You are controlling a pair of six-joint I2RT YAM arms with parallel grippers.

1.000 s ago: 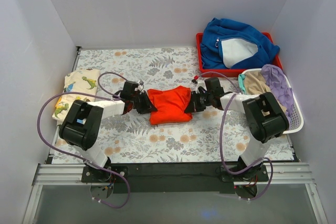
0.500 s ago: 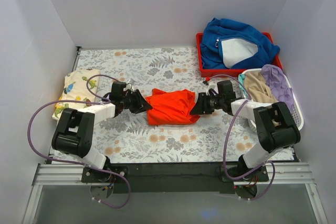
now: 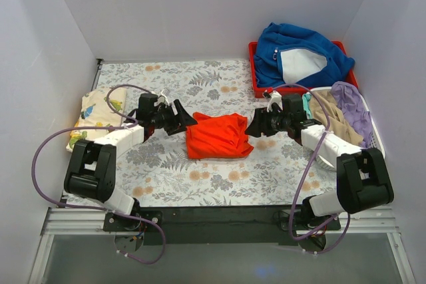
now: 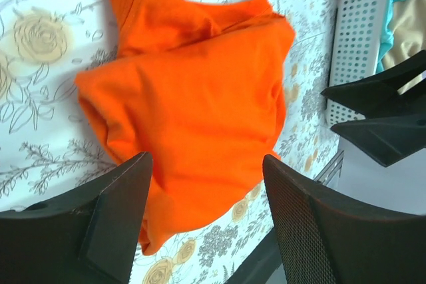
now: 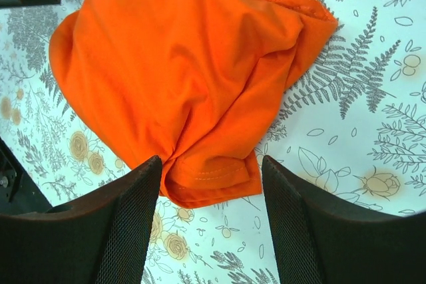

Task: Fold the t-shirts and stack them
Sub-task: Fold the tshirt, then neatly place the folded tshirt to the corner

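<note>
Shirt in cream with dinosaur prints, the cream t-shirt [image 3: 93, 116], lies in a flat oblong at the table's [image 3: 200, 184] left edge. Right of it the left claw [image 3: 188, 120] has its jaws spread wide and holds nothing, its tips near the orange-red t-shirt [image 3: 216, 136]. This shirt lies rumpled mid-table between both claws. The right claw [image 3: 251, 128] faces it from the other side, equally wide and empty. Farther right stands a white basket [image 3: 374, 152] of clothes, and behind it a red tray [image 3: 279, 91] holding a blue garment [image 3: 293, 44].
</note>
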